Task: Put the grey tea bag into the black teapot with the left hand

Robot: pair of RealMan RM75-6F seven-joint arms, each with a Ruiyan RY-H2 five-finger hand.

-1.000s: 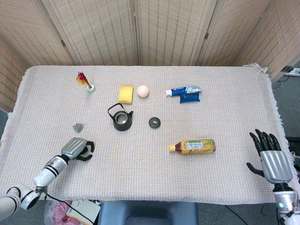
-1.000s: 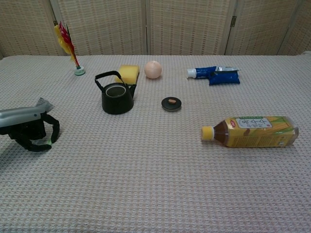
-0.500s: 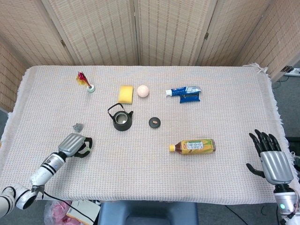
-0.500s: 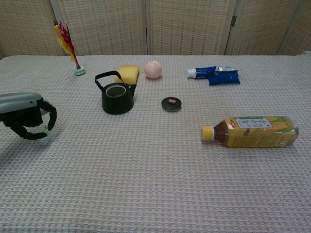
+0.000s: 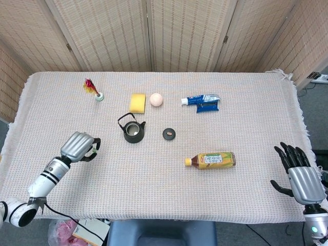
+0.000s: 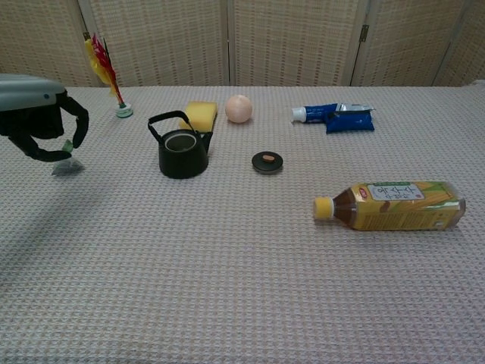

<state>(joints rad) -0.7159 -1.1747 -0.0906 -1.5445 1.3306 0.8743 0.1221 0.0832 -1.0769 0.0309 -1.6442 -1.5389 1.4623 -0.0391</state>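
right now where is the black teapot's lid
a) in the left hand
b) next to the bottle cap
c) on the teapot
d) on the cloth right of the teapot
d, the round lid lies on the cloth right of the open black teapot.

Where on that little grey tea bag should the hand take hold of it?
Probably at its raised top. The grey tea bag is a small crumpled packet lying low on the table, so fingertips pinching down from above suit it. The left hand hovers over it, fingers curled downward; the head view hides the bag.
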